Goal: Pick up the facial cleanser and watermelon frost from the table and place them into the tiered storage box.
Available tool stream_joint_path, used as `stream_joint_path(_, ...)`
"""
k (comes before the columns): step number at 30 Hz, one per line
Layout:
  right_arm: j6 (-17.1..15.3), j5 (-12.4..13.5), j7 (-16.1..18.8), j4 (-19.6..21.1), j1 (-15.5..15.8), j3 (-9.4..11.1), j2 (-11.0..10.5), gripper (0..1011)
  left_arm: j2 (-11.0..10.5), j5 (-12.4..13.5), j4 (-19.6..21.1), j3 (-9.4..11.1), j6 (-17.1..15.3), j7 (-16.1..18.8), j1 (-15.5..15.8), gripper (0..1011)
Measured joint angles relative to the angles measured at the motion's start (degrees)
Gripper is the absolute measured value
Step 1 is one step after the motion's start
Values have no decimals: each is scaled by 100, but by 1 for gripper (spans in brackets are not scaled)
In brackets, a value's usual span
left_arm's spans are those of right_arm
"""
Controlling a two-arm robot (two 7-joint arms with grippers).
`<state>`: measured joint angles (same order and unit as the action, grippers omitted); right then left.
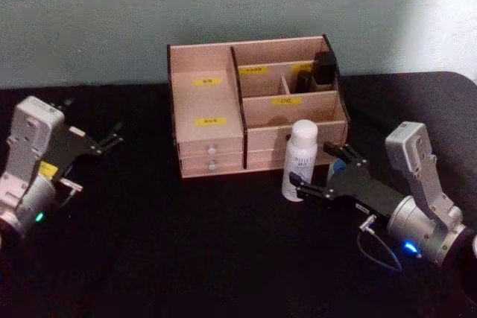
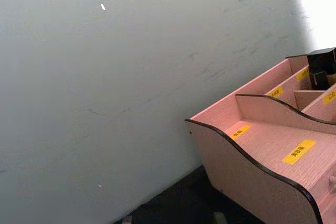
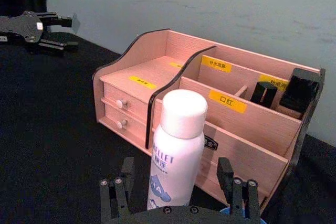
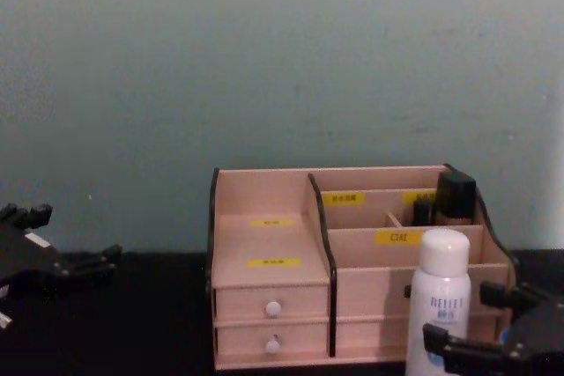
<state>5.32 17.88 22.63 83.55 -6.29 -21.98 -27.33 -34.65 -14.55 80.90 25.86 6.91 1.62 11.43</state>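
At the right front of the table, your right hand is lying low with its fingers spread wide, gripping nothing. The facial cleanser is standing upright in the mouth of that hand, a finger showing on either side and neither appearing to touch it. The bottle is resting on the table just in front of the tiered storage box.

Step in hand, by my judgement: closing on the bottle, with the lift yet to be made. You are advised to be centring the bottle between the fingers before you are closing, gripping the straight body below the cap, and lifting vertically so the base is clearing the box's front wall.

The watermelon frost is showing as a sliver of blue just beside the hand's far finger; the rest of it is hidden. Be minding it as the fingers are closing.

Materials:
- The bottle is a smooth white cylinder with a rounded cap and is likely to be slipping under a light grip.
- The box is pale wood with dark curved edges, stepped compartments, yellow labels and white-knobbed drawers.
- Dark upright items are occupying its rear right compartments.
- The table is wearing a matte black covering.

Your left hand is sitting parked at the table's left, well apart from the box, fingers parted and empty.
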Motion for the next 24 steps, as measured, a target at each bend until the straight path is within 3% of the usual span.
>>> stream_joint_path(24, -53, -231, 180, -423, -259, 155, 452, 1003, 0, 0, 0, 0, 0, 0, 0, 1001)
